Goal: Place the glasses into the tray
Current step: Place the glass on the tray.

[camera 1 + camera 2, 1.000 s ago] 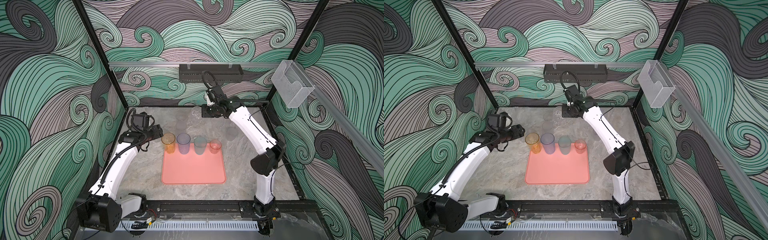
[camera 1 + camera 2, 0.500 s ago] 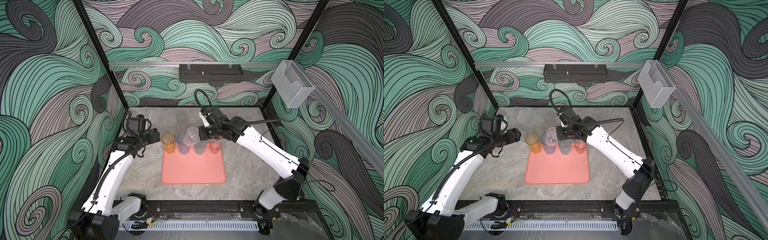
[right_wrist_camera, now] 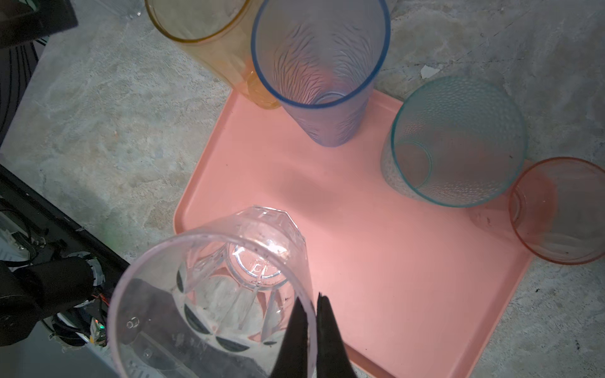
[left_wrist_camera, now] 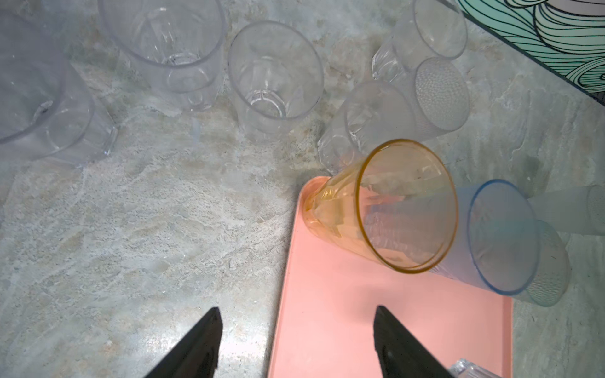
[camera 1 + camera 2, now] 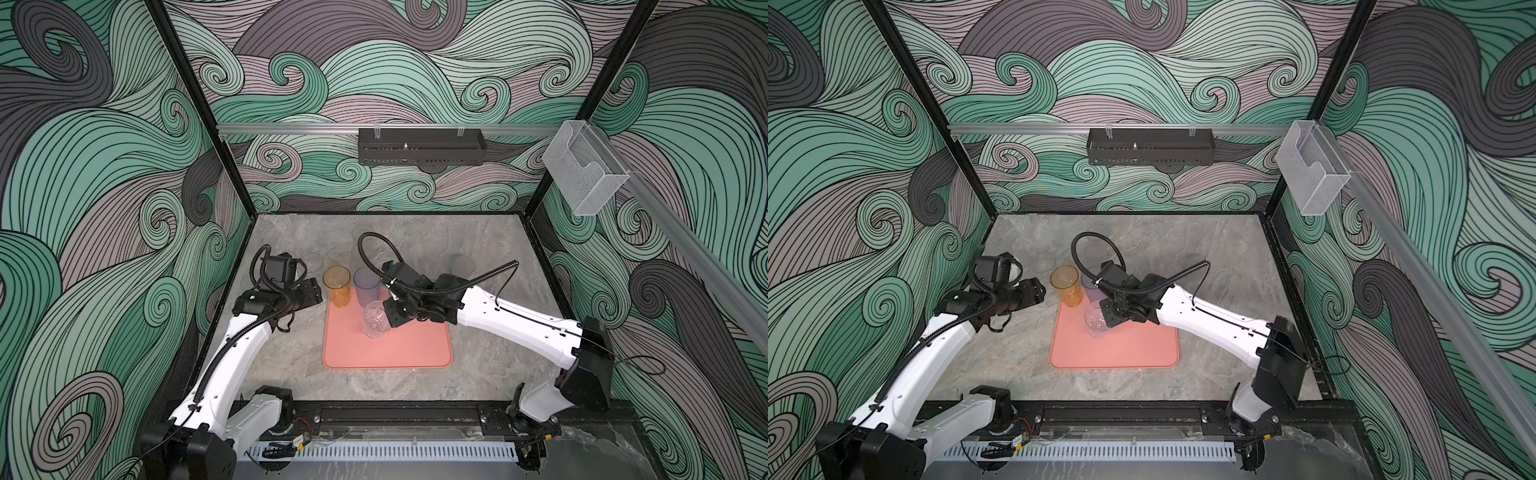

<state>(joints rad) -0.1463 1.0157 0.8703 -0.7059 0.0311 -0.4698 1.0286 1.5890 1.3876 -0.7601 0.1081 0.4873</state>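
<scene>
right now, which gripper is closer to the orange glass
Left. The left gripper sits open right beside the orange glass; the right gripper is farther off, over the tray, shut on a clear glass.

Clear glass, tilted, over pink tray

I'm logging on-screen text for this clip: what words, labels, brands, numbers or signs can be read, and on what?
None can be read.
Moulded marks on the base of the short clear faceted tumbler, held at its rim by the right pincer: too blurred to read.
On the flat salmon-pink tray, black perforated wall basket and white wire-mesh box: no lettering shows.
</scene>
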